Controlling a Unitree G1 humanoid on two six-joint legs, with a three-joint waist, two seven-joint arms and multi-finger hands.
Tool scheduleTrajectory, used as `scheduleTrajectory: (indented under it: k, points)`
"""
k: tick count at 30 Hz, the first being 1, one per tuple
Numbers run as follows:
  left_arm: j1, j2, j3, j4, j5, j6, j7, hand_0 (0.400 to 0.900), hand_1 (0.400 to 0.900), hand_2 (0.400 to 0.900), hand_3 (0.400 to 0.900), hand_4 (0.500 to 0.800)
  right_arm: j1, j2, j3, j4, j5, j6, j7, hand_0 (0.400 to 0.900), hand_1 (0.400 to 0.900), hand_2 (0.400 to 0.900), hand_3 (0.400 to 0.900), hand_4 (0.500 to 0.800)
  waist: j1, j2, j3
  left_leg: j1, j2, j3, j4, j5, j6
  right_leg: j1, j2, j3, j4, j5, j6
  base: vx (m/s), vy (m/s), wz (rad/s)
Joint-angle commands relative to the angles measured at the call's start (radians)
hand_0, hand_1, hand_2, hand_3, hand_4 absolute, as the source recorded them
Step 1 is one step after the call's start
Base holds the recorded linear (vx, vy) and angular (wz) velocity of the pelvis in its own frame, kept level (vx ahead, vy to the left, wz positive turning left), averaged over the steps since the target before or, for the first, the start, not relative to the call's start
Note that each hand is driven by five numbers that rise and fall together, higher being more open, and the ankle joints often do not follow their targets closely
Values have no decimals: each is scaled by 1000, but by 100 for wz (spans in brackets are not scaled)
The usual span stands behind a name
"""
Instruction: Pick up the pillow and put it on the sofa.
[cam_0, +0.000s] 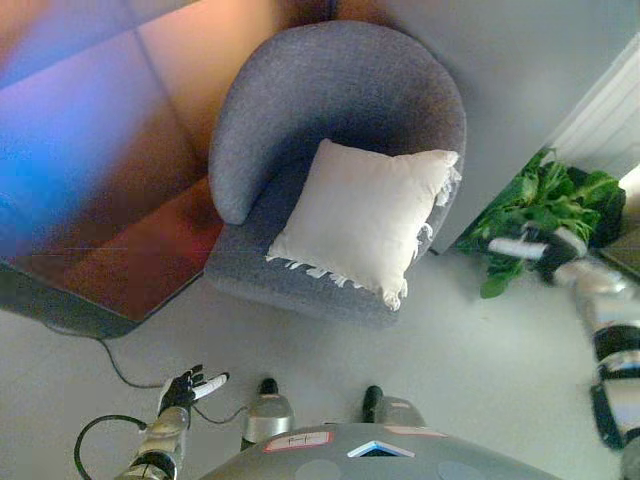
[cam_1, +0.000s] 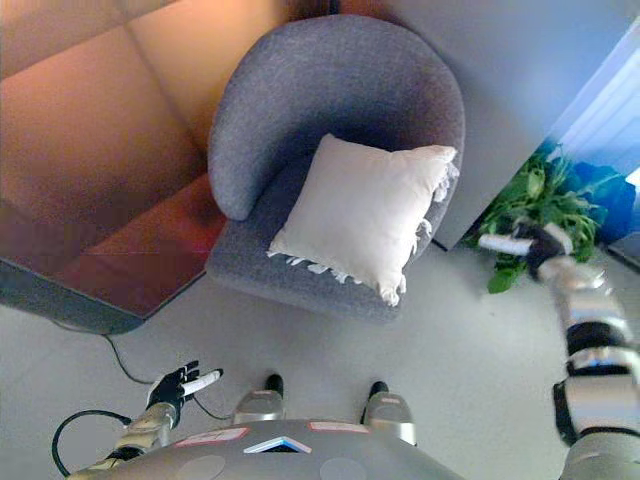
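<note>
Seen from above: a grey, round-backed sofa (cam_0: 340, 120) for one, taken here as the landmark; lying on its seat, a cream pillow (cam_0: 365, 215) with fringed edges, turned cornerwise, its upper corners leaning against the curved backrest and the right arm, its lowest corner reaching almost to the seat's front edge — resting there wholly, touched by neither hand.

To the sofa's right, just beside it and against the pale wall (cam_0: 520, 70), a leafy green plant (cam_0: 545, 205); in front of those leaves, raised to about the level of the seat's front edge, the right hand (cam_1: 525, 245), dark with white tips, fingers stretched out straight toward the sofa, holding nothing and well apart from the pillow; whether touching the leaves or merely passing before them, cannot tell.

Below the sofa and off to its lower left, well clear of it, the left hand (cam_0: 188, 388) low over the light floor (cam_0: 480, 360); fingers spread and relaxed, one white-tipped finger pointing toward the right, nothing in its grasp.

To the sofa's left — nearly touching the seat's lower left corner — a large reddish-brown panelled surface (cam_0: 110, 180) with a dark rim along its near edge.
</note>
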Motion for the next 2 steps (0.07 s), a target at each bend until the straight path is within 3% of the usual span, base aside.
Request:
scheduleTrajectory:
  k: [1,2]
  points:
    - [-58,28,-27,40,-7,-17,41,900,900,900,900,800,-11,54,-51,-94,60,-172,10,900,900,900,900,800,-11,-52,-27,36,23,9,37,-45,7,75,-34,-4,-48,-16,28,-139,145,-19]
    - [-72,20,-35,48,-6,-15,44,900,900,900,900,800,14,95,-40,-80,54,-191,10,900,900,900,900,800,-18,-52,-34,45,17,17,19,-48,10,77,-35,-2,-66,-4,34,-87,91,-12]
